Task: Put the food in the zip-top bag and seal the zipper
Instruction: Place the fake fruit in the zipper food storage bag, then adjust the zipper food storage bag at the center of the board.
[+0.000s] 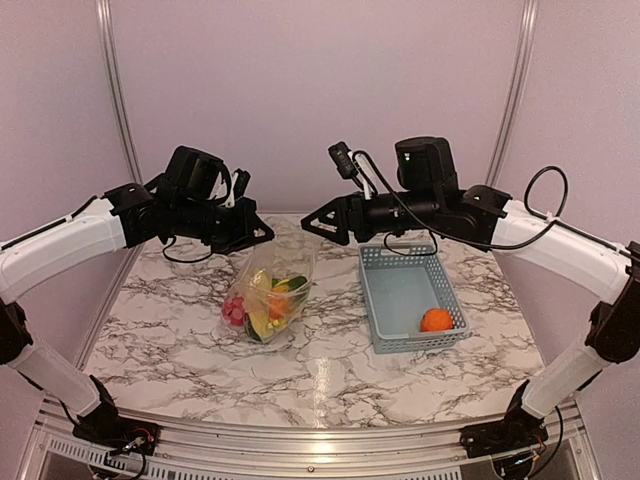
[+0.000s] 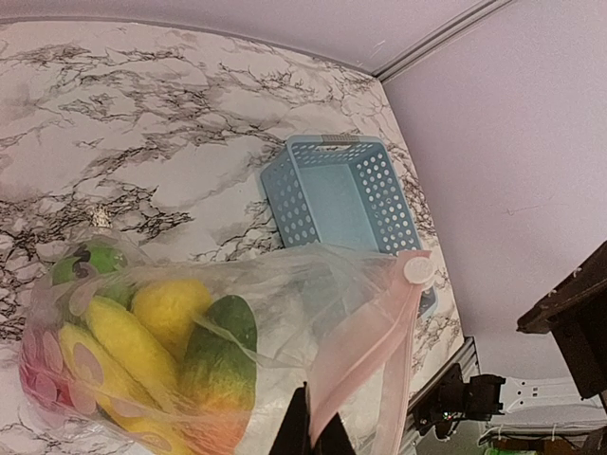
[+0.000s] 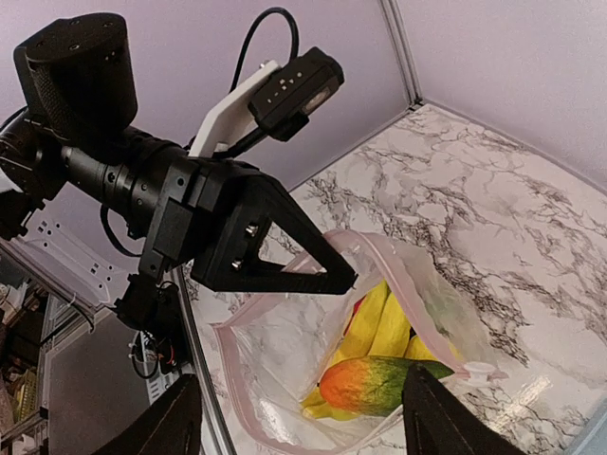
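Holding up a clear zip-top bag (image 1: 285,270) by its mouth, the left pincer (image 1: 262,233) is pressed together on the pinkish zipper (image 2: 365,360), pinching the strip at the bag's upper edge. The bag hangs below it over the middle of the marbled bench (image 1: 170,330), and I cannot tell whether its bottom rests on the surface. Its mouth gapes open, with a small white slider (image 2: 417,270) at one end of the strip. Inside sits most of the food: yellow bananas (image 2: 114,341), a green-and-orange piece (image 3: 375,384) and a pink-red ball (image 1: 234,312) low in the bag. The right pincer (image 1: 308,224) hovers just beside the left one, above the bag's mouth, its fingers (image 3: 175,422) spread wide and gripping nothing. To the right stands a grey-blue slotted basket (image 1: 368,300), apart from the bag, with one orange (image 1: 435,320) lying in its near right corner.
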Tool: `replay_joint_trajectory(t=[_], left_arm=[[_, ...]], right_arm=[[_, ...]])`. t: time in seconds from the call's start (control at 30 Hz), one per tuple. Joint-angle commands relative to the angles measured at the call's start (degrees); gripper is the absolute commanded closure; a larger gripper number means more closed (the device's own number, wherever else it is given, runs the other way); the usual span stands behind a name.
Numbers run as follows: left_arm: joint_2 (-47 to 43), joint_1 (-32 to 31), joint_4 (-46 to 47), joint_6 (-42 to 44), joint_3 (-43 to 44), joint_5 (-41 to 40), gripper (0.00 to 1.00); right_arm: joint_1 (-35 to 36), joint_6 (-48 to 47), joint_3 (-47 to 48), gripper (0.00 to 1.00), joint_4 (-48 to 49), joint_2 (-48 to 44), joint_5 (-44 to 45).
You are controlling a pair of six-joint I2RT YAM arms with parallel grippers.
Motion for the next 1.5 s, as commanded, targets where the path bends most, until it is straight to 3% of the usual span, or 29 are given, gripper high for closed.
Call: replay_joint_trajectory(t=[0.0, 0.17, 0.4, 0.57, 0.6, 0.77, 0.9, 1.03, 1.2, 1.27, 1.4, 1.47], left_arm=[[-0.95, 0.42, 0.24, 1.14, -0.92, 0.70, 1.00], [-0.37, 0.51, -0.42, 1.63, 0.06, 0.91, 1.00], [1.77, 0.51, -3.32, 2.94, 3.07, 1.38, 1.00], [2.32, 0.51, -3.85, 3.07, 3.79, 1.48, 1.00], [2.36, 0.51, -3.89, 3.02, 3.81, 1.42, 1.00], [2.12, 0.14, -5.29, 3.92, 4.18, 1.39, 0.95], [2.06, -4.66, -12.64, 10.88, 6.82, -8.17, 0.83], [5.64, -8.57, -25.35, 14.39, 12.63, -15.27, 0.80], [5.70, -10.45, -33.07, 11.25, 16.95, -23.28, 0.87], [5.21, -10.92, -33.62, 10.44, 18.47, -26.00, 0.98], [6.35, -10.94, -33.86, 10.28, 22.25, -29.03, 1.00], [8.45, -10.92, -34.19, 10.86, 25.11, -28.36, 1.00]], right_arm=[[1.54, -4.95, 2.31, 0.36, -11.87, -1.95, 2.74], [1.58, 2.54, 3.66, 0.38, -21.52, -1.13, 13.26], [1.56, 8.60, 7.07, 0.39, -23.05, 4.77, 8.92], [1.48, 9.05, 11.88, 0.40, -23.98, 9.80, 10.51], [1.50, 9.28, 12.75, 0.44, -24.47, 11.02, 10.93], [1.52, 10.45, 17.25, 1.00, -27.86, 14.87, 12.22], [1.47, 12.17, 19.36, 1.00, -26.79, 14.34, 9.81], [1.52, 12.57, 23.85, 1.00, -28.88, 15.15, 9.45], [0.77, 13.25, 27.21, 1.00, -30.41, 16.13, 9.51], [0.29, 13.29, 28.03, 1.00, -30.87, 16.84, 8.85], [-0.80, 13.45, 29.63, 1.00, -30.82, 17.87, 7.28], [-1.18, 13.40, 32.02, 0.84, -31.64, 18.66, 6.46]])
